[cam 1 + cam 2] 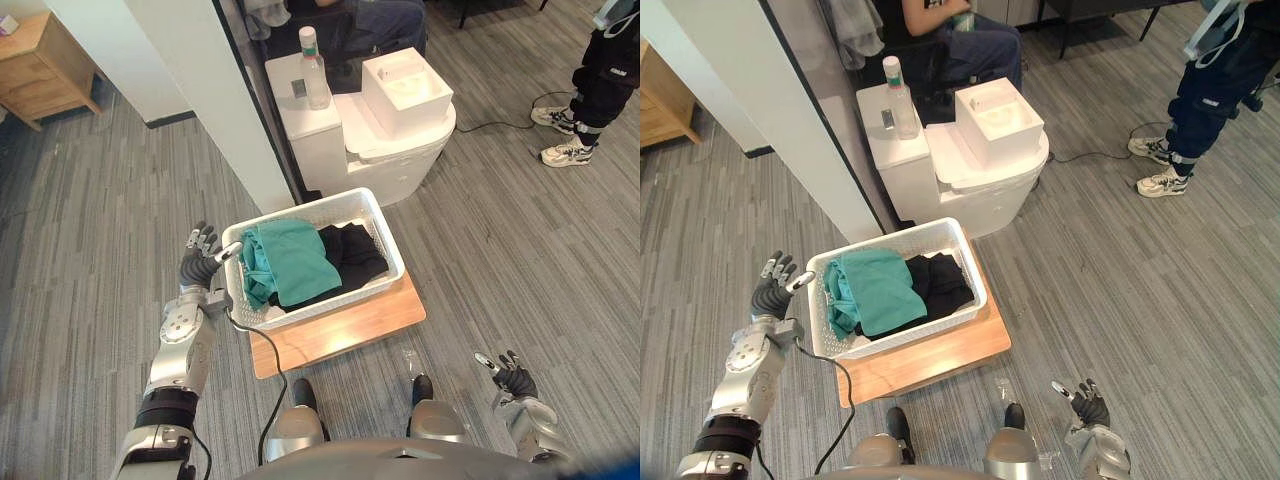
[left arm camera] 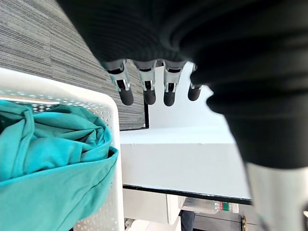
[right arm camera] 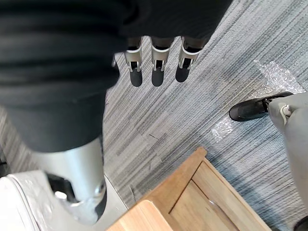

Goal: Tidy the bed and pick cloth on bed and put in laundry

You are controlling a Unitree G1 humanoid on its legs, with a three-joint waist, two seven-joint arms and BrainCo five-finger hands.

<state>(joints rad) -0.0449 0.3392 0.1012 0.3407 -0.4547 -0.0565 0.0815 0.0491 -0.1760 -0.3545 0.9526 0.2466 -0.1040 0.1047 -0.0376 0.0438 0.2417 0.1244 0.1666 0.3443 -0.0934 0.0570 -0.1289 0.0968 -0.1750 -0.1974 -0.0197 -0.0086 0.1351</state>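
A white perforated laundry basket [image 1: 375, 215] stands on a low wooden cabinet [image 1: 350, 325]. Inside it lie a teal cloth [image 1: 290, 260] on the left and a black cloth [image 1: 355, 255] on the right. My left hand [image 1: 198, 262] hovers just outside the basket's left rim, fingers straight, holding nothing. The left wrist view shows those fingers [image 2: 147, 89] outside the rim, clear of the teal cloth [image 2: 53, 159]. My right hand [image 1: 515, 378] hangs low at the right over bare floor, open and empty; its fingers [image 3: 156, 70] point at the grey floor.
A white rounded unit [image 1: 370, 120] with a clear bottle [image 1: 314, 70] and a white box [image 1: 405, 85] stands behind the basket. A white partition [image 1: 200, 80] rises at the left. A wooden cabinet [image 1: 40, 65] is far left. One person stands at top right [image 1: 595, 90], another sits behind the unit [image 1: 970, 35].
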